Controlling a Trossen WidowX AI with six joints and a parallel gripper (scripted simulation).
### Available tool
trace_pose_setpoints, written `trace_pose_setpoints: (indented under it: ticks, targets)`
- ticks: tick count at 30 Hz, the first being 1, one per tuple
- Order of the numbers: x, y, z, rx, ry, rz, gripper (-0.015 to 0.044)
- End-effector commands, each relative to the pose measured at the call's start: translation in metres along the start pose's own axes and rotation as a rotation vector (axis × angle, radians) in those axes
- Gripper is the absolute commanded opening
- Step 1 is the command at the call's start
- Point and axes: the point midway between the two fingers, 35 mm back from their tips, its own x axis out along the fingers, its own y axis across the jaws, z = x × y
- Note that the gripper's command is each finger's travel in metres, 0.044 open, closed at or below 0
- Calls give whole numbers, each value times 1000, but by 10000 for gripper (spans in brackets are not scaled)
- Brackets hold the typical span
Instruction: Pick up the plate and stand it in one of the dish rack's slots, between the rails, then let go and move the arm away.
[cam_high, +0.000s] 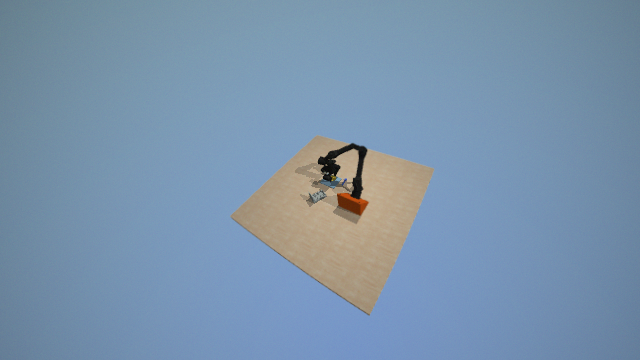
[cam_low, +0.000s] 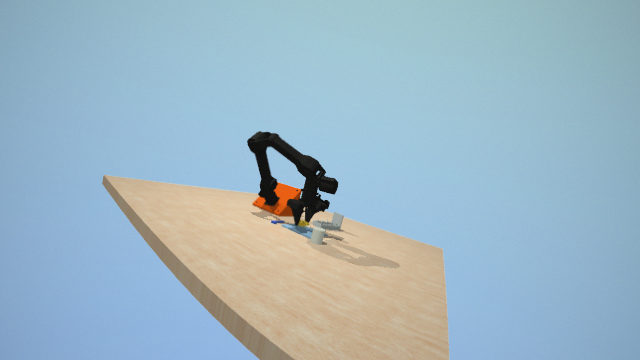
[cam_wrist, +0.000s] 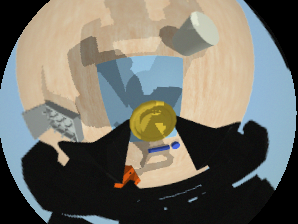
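The yellow round plate (cam_high: 333, 178) (cam_low: 304, 223) (cam_wrist: 153, 121) is level, at the near part of the blue mat in the wrist view. My gripper (cam_low: 303, 223) (cam_wrist: 152, 120) points down and is shut on the plate, with one finger at each side of its rim. Whether the plate touches the mat or is slightly above it I cannot tell. The grey dish rack (cam_high: 317, 196) (cam_low: 337, 220) (cam_wrist: 62, 120) stands apart from the plate, at the left in the wrist view, with rows of short pegs and a raised end panel. No plate shows in it.
The blue mat (cam_high: 328, 185) (cam_wrist: 170, 67) lies under the gripper. A pale cup (cam_low: 317, 236) (cam_wrist: 192, 37) stands by the mat's far corner in the wrist view. A small blue utensil (cam_high: 344, 181) (cam_low: 277, 221) (cam_wrist: 159, 149) lies between the mat and the orange arm base (cam_high: 352, 204) (cam_low: 286, 199).
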Motion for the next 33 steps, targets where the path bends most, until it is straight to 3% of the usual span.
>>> trace_pose_setpoints:
  ticks: [1, 3, 23, 33]
  targets:
    - [-22, 1, 7, 5, -33, 13, 48]
    - [-34, 2, 8, 3, -44, 19, 0]
    - [-130, 4, 13, -17, -125, 57, 0]
    - [-157, 4, 12, -18, -142, 67, 0]
